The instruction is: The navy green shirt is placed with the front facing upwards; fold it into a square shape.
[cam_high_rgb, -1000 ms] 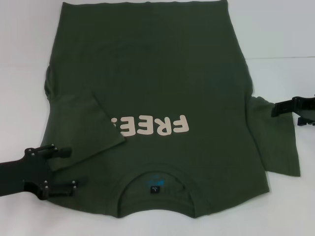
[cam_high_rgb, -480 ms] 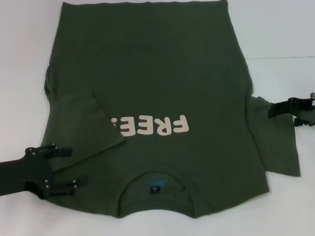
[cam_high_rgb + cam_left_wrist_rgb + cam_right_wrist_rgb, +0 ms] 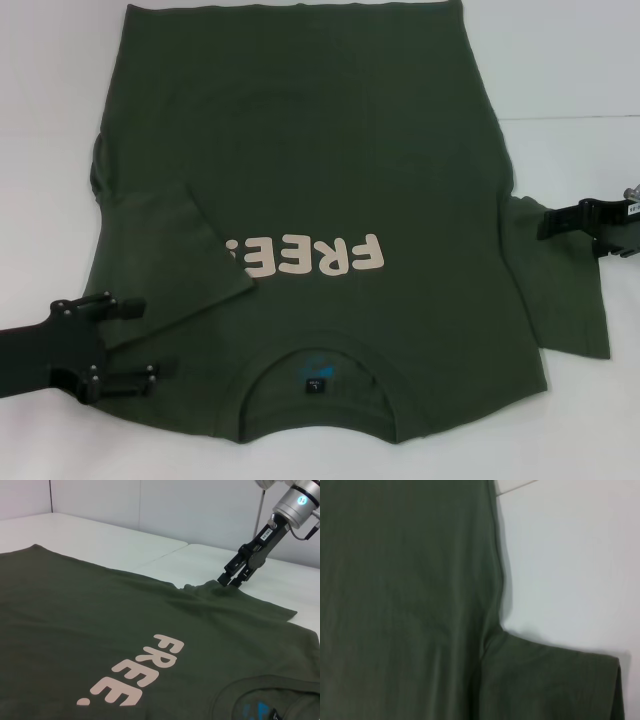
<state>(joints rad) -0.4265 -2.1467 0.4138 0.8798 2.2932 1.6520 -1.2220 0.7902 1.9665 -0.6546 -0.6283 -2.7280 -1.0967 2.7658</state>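
The navy green shirt lies flat, front up, with its collar nearest me and the cream "FREE!" lettering upside down. Its left sleeve is folded in over the chest and covers the end of the lettering. My left gripper hovers open over the shirt's near left shoulder with nothing between its fingers. My right gripper is open and low at the far edge of the spread right sleeve. In the left wrist view the right gripper has its tips on the cloth by the armpit.
The white table surrounds the shirt, with a seam line running across its right side. The shirt's hem reaches the far edge of the head view.
My right gripper has slid left, further onto the right sleeve's far edge. The left gripper and the shirt have not moved.
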